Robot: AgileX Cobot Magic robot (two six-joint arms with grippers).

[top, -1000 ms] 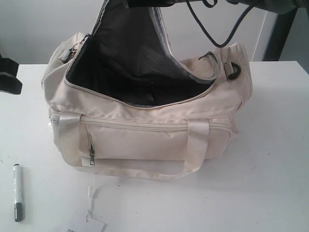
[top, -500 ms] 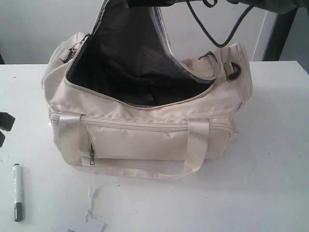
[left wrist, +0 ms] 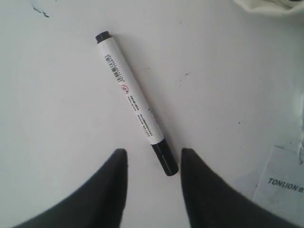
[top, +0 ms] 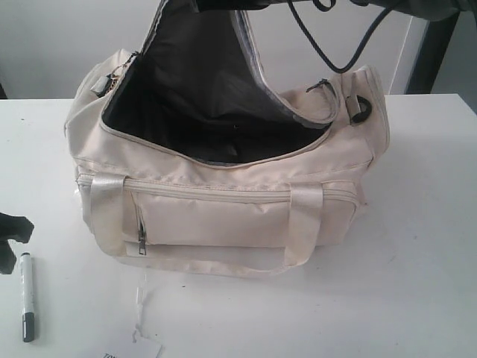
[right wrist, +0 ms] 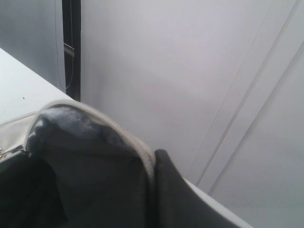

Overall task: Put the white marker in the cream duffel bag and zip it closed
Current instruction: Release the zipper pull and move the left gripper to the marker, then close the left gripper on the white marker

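The cream duffel bag (top: 223,216) stands in the middle of the white table, its top zip open and the dark lining showing. My right gripper (right wrist: 153,160) is shut on the raised flap's zip edge (right wrist: 114,130) and holds it up above the bag's opening. The white marker (top: 27,297) lies flat on the table, left of the bag near the front edge. My left gripper (left wrist: 154,151) hangs open just above the marker (left wrist: 130,97). The dark cap end lies between its fingertips (left wrist: 118,164), and nothing touches it.
A white paper tag (left wrist: 285,183) on a string lies on the table (top: 417,283) near the marker, in front of the bag. A black cable (top: 328,52) hangs behind the bag's right end. A black clip (top: 361,110) sits on that end.
My left gripper has moved along the left edge of the table toward the front, ending just over the marker. The bag, the raised flap and the marker have not moved.
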